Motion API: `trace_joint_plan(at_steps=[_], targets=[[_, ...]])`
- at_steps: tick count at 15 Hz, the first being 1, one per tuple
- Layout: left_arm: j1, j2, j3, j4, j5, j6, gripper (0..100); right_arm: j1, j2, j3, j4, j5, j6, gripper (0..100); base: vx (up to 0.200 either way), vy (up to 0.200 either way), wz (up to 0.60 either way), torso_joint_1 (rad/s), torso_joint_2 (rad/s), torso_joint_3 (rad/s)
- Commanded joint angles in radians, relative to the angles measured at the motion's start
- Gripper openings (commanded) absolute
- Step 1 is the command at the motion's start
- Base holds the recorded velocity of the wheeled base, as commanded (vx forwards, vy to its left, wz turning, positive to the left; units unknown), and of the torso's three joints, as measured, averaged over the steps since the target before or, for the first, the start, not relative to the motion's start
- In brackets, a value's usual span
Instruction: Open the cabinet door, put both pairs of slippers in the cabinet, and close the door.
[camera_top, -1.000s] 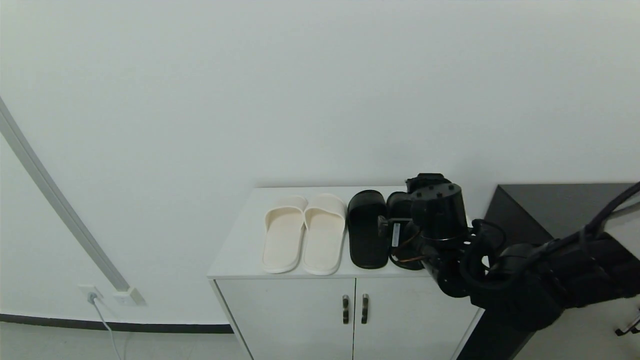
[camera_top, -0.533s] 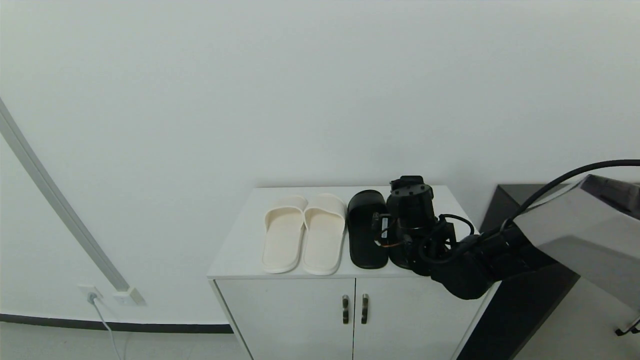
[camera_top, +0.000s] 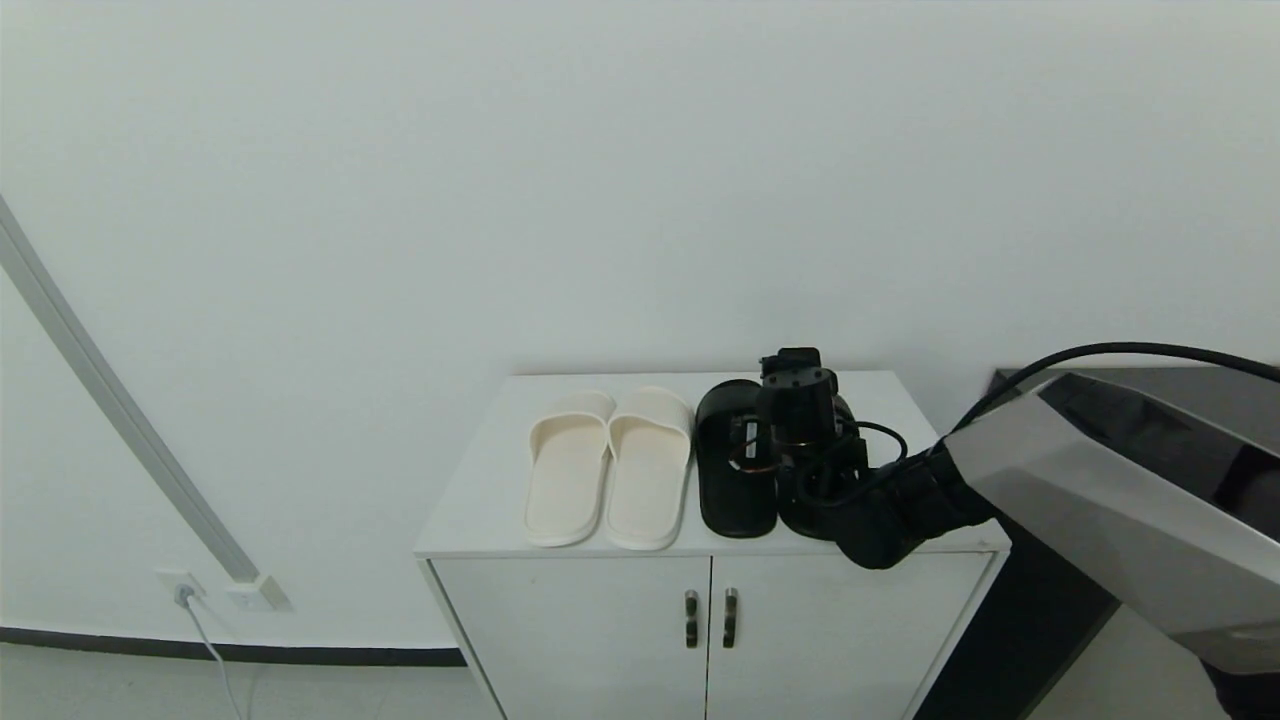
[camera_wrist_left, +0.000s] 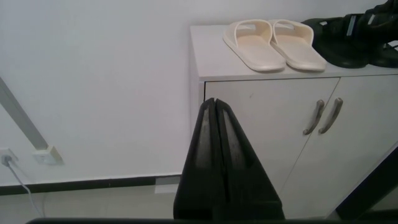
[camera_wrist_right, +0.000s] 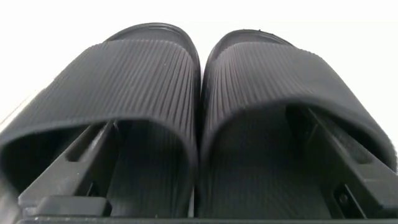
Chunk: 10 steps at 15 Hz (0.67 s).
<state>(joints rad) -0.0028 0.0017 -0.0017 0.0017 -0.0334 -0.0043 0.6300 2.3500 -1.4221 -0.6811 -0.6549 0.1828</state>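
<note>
The right gripper (camera_wrist_right: 200, 146) is lowered onto the black slippers (camera_top: 735, 480) from their heel side. Its jaws are spread, with one of the fingers (camera_wrist_right: 87, 158) lying inside each slipper beneath the ribbed strap, so that the adjoining inner edges of the pair sit between them; no squeeze on the pair is visible. The left gripper (camera_wrist_left: 216, 155) has its jaws pressed flat together, holds nothing, and hangs well apart from the cabinet (camera_top: 480, 510), off its front.

The black pair rests on the white top of the cabinet, towards its right end, just beside the cream slippers (camera_top: 608, 470), which stand left of the middle. Both doors (camera_top: 580, 640) are closed, their two dark handles (camera_top: 708, 617) meeting at the centre seam. Behind stands a plain white wall with a grey conduit strip (camera_top: 100, 400) running diagonally down to a wall socket (camera_top: 178, 590) and a black baseboard (camera_top: 300, 655) at floor level.

All four slippers lie parallel and sole-down, long axes running front to back across the cabinet top, toes towards the wall and heels at the front edge.
</note>
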Motion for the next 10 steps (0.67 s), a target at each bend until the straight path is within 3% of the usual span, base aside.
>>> trace_joint_plan(at_steps=[1,4,5,10], targets=[[0.0,0.0,0.0,0.0,0.0,0.0,0,-0.009,0.046,-0.046,0.0,0.0,-0.005,100,0.0,0.0,0.0,0.0,0.0,0.0],[0.0,0.0,0.0,0.0,0.0,0.0,0,-0.018,0.063,-0.075,0.0,0.001,-0.02,100,0.0,0.0,0.0,0.0,0.0,0.0],[0.0,0.0,0.0,0.0,0.0,0.0,0,-0.018,0.066,-0.081,0.0,0.0,-0.02,0,0.0,0.0,0.0,0.0,0.0,0.0],[0.0,0.0,0.0,0.0,0.0,0.0,0,-0.018,0.048,-0.057,-0.005,-0.003,-0.016,0,0.0,0.0,0.0,0.0,0.0,0.0]])
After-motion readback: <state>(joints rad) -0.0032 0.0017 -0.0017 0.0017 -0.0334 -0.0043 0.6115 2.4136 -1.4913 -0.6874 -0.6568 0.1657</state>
